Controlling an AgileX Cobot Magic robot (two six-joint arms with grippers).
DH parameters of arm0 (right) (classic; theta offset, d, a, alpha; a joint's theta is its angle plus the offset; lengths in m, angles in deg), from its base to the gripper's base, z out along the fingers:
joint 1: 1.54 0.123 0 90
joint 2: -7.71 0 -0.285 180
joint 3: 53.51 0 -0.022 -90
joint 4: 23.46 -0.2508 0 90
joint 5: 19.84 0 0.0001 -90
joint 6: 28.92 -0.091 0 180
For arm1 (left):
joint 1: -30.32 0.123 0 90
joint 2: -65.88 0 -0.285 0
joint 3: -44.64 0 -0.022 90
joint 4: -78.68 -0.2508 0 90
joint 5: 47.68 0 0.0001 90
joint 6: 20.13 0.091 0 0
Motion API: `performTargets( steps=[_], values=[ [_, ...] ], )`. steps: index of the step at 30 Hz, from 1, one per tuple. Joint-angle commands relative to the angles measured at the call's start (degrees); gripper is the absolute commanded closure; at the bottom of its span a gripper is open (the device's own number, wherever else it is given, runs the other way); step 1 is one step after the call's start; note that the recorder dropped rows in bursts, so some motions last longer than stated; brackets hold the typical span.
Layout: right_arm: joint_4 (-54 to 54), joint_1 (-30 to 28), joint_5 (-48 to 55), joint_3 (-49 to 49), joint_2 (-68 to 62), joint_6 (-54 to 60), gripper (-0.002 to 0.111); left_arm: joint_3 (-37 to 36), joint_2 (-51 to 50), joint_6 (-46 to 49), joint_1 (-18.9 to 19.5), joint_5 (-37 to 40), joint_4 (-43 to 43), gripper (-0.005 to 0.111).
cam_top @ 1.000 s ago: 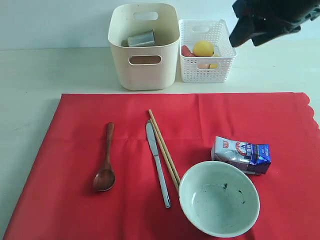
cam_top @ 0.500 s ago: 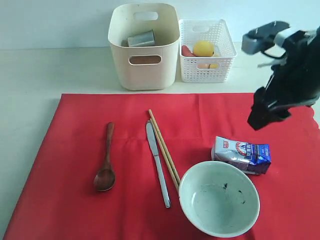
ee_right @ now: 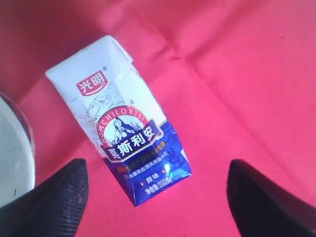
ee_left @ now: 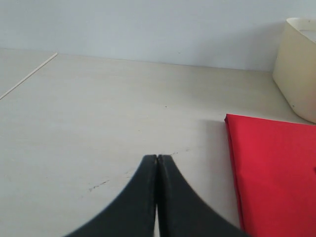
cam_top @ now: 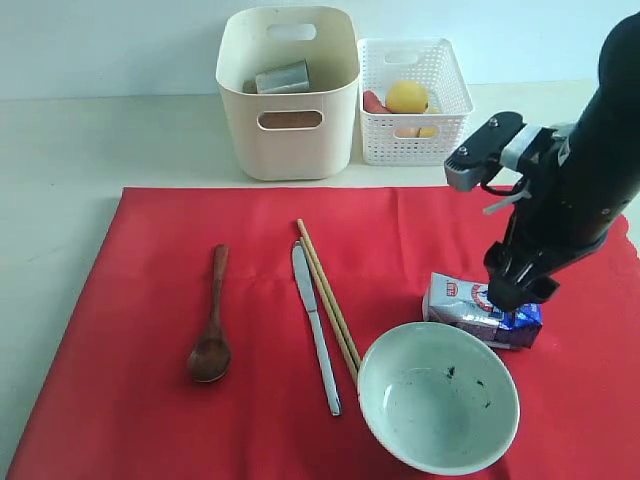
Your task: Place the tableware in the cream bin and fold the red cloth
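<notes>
Right gripper [ee_right: 158, 197] wide above milk carton [ee_right: 123, 128]

We see a pale, wood-grained table [cam_top: 100, 140]. Directly on it the red cloth [cam_top: 150, 300] lies spread flat toward six o'clock. Beyond the cloth's edge, at twelve o'clock, stands the cream bin [cam_top: 290, 150], with a white lattice basket [cam_top: 412, 150] just beside it at its three o'clock.

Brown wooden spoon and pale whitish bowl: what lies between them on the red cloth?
A steel table knife and wooden chopsticks, side by side; the exterior view shows this.
</notes>
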Motion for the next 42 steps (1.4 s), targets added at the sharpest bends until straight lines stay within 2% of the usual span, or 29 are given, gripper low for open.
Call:
performTargets(
  steps=[1, 7, 11, 25, 32, 42],
  values=[
    [0.1, 0.3, -1.0, 0.2, -3.6, 2.9, 0.034, 0.1, 0.4, -0.4, 0.1, -0.2, -0.1, 0.105],
    [-0.8, 0.3, -3.6, 0.2, -7.5, 4.0, 0.034, 0.1, 0.4, -0.4, 0.1, -0.2, -0.1, 0.105],
    [-0.8, 0.3, -4.7, 0.2, -8.7, 4.4, 0.041, 0.1, 0.4, -0.4, 0.1, -0.2, -0.1, 0.105],
    [-0.8, 0.3, -5.1, 0.2, -7.4, 4.8, 0.108, 0.1, 0.4, -0.4, 0.1, -0.2, -0.1, 0.105],
    [-0.6, 0.3, -6.5, -1.0, 0.0, 2.9, 0.108, 0.1, 0.4, -0.4, 0.1, -0.2, -0.1, 0.105],
    [-1.3, 0.3, -6.5, -11.7, 4.6, 1.3, 0.108, 0.1, 0.4, -0.4, 0.1, -0.2, -0.1, 0.105]
  ],
)
